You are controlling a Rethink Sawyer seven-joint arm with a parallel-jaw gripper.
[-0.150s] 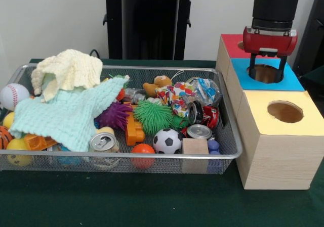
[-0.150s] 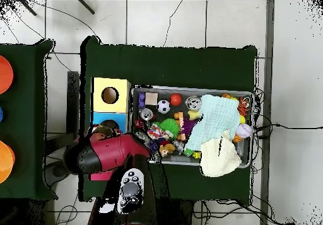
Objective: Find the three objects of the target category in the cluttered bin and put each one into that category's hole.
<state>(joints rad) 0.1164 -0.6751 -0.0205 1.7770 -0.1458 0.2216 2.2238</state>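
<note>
gripper (image 1: 267,65) hangs right over blue hole (image 1: 266,74), fingers (image 1: 252,64) spread, nothing between them. cans (image 1: 198,121) and toys lie in wire bin (image 1: 230,156), crowded together.

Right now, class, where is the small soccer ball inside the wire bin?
In the front view the soccer ball lies near the wire bin's front edge, right of centre, between the orange ball and the wooden cube.

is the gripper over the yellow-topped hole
No, the gripper hangs over the blue-topped hole; the yellow-topped hole is uncovered.
</note>
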